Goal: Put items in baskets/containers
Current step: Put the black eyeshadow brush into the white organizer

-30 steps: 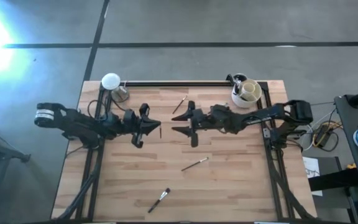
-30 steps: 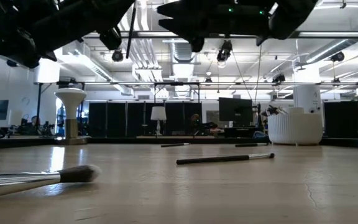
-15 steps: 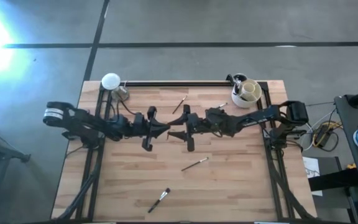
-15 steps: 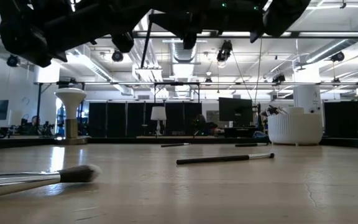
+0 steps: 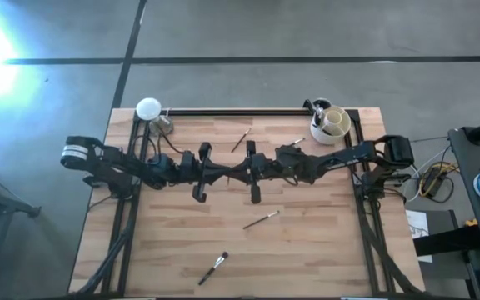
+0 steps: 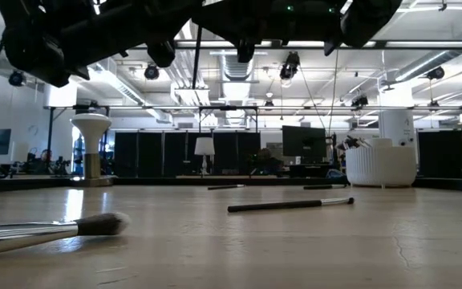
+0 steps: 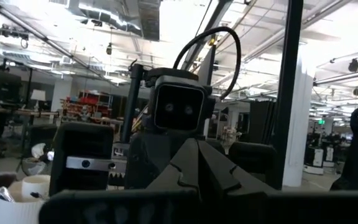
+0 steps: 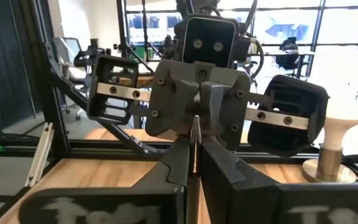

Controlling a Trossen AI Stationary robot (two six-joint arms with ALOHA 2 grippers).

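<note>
Pinching one shared brush point(image 6: 197, 56): left hand point(image 5: 222, 173), right hand point(image 5: 234, 173); four loose brushes point(image 5: 261, 220); one cup point(image 5: 332, 125)

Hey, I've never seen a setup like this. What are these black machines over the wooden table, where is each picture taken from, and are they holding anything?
These are two robot arms, each ending in a two-finger gripper. One picture looks straight down, one looks across from table height, and two come from cameras on the arms' wrists. Above the middle of the table, the left gripper and right gripper meet tip to tip. Both seem closed on one thin brush, apparently passing it over. A few loose brushes lie on the wood. The cream cup in a back corner holds some already. A white disc on a stand is opposite.
</note>
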